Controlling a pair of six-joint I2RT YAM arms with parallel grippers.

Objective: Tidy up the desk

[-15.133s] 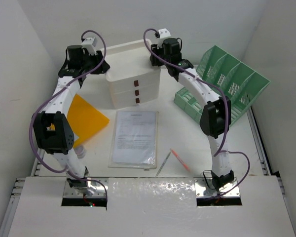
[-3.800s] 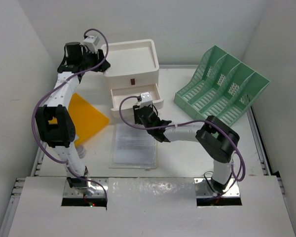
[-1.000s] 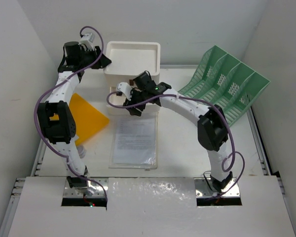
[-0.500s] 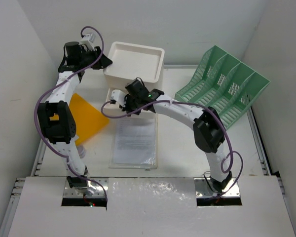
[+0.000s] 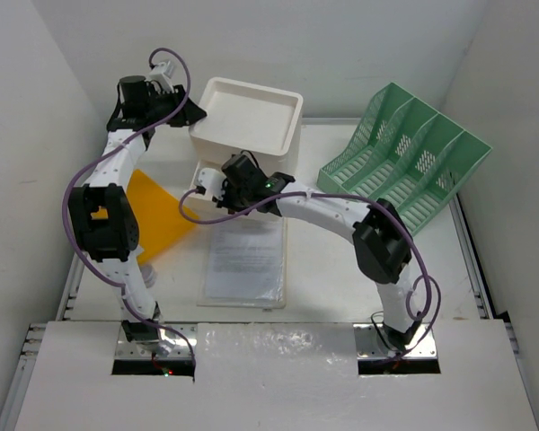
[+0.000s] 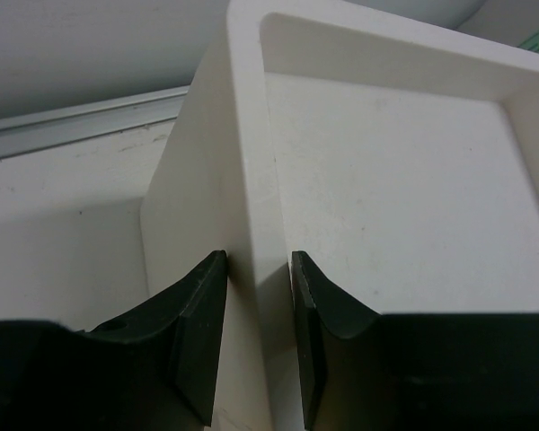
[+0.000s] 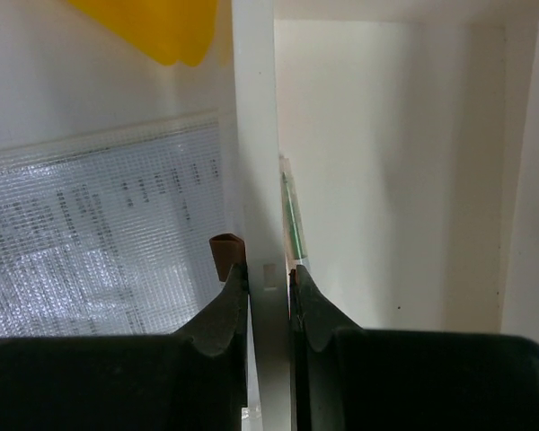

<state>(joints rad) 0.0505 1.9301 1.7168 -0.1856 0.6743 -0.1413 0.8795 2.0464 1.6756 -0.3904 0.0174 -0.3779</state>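
- Desk (image 5: 319,283) fills the middle of the overhead view: a flat white top with thin metal rails along its edges, partly cluttered.
- At upper centre stands the white drawer box (image 5: 251,117), sitting askew. My left gripper (image 6: 259,269) is clenched on its left wall, I judge to steady it.
- My right gripper (image 7: 262,278) pinches the front panel of the open drawer (image 7: 254,135), where a green pen (image 7: 292,215) lies inside. The drawer likely needs pushing closed.
- A yellow folder (image 5: 157,211) lies at left, a printed sheet (image 5: 247,256) at centre and a green file rack (image 5: 404,166) at upper right.
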